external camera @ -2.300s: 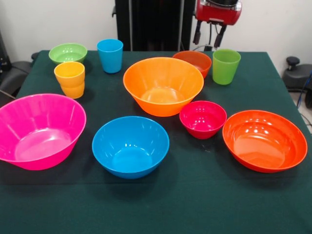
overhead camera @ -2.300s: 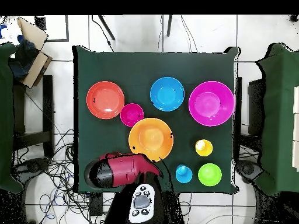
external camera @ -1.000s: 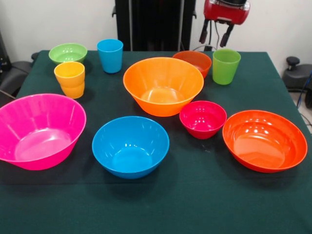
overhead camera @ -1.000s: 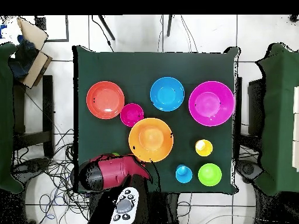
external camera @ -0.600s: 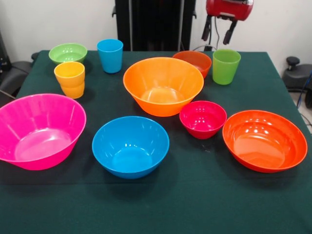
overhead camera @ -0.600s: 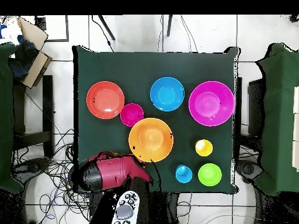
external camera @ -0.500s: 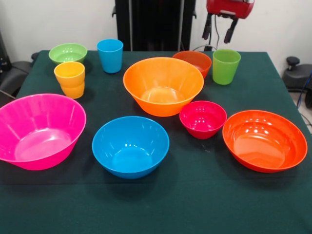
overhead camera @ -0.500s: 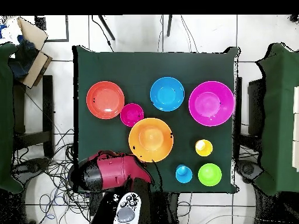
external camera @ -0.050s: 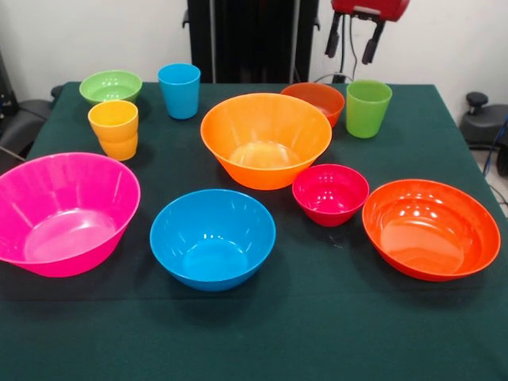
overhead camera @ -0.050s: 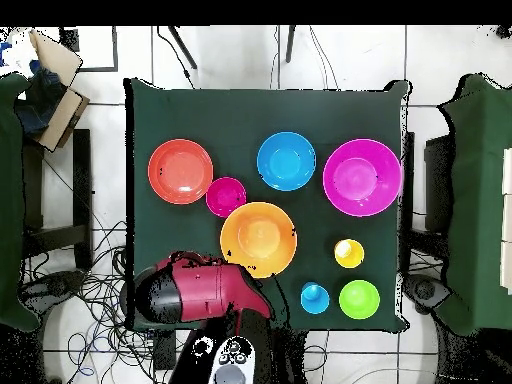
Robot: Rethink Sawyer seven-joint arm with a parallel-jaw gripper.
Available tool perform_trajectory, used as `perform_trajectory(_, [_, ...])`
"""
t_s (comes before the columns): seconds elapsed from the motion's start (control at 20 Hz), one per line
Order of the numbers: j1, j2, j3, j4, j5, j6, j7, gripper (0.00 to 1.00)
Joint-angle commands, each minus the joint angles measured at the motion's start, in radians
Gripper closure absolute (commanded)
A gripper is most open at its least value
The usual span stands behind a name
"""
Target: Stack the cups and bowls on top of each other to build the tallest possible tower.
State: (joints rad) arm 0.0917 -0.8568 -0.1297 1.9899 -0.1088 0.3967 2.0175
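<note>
My gripper (external camera @ -0.050s: 352, 46) hangs open and empty at the top of the front view, above the green cup (external camera @ -0.050s: 367, 107) and the small orange-red bowl (external camera @ -0.050s: 315, 99). Every piece stands alone on the green cloth; no tower is in view. The big orange bowl (external camera @ -0.050s: 266, 139) (overhead camera @ -0.050s: 258, 238) is in the middle. In front of it are the big pink bowl (external camera @ -0.050s: 63, 213), medium blue bowl (external camera @ -0.050s: 213, 238), small magenta bowl (external camera @ -0.050s: 330, 193) and wide red-orange bowl (external camera @ -0.050s: 431, 228). At the far left stand the small green bowl (external camera @ -0.050s: 110, 85), blue cup (external camera @ -0.050s: 178, 90) and yellow-orange cup (external camera @ -0.050s: 114, 128).
In the overhead view the red arm head (overhead camera @ -0.050s: 195, 292) covers the table's corner (overhead camera @ -0.050s: 140, 310) and hides the green cup and the small orange-red bowl. Cables lie on the floor (overhead camera @ -0.050s: 100, 290) beside it. Other green-covered tables stand at both sides of the table.
The gripper has risen and shifted a little to the right in the front view, still open and empty. No cup or bowl has moved.
</note>
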Motion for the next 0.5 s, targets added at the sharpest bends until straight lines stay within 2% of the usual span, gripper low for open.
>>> perform_trajectory(0.05, [-0.018,0.077,0.087,-0.058,-0.008,-0.028,0.072,0.0])
perform_trajectory(0.5, [-0.017,0.167,0.085,-0.077,-0.025,-0.149,0.091,0.0])
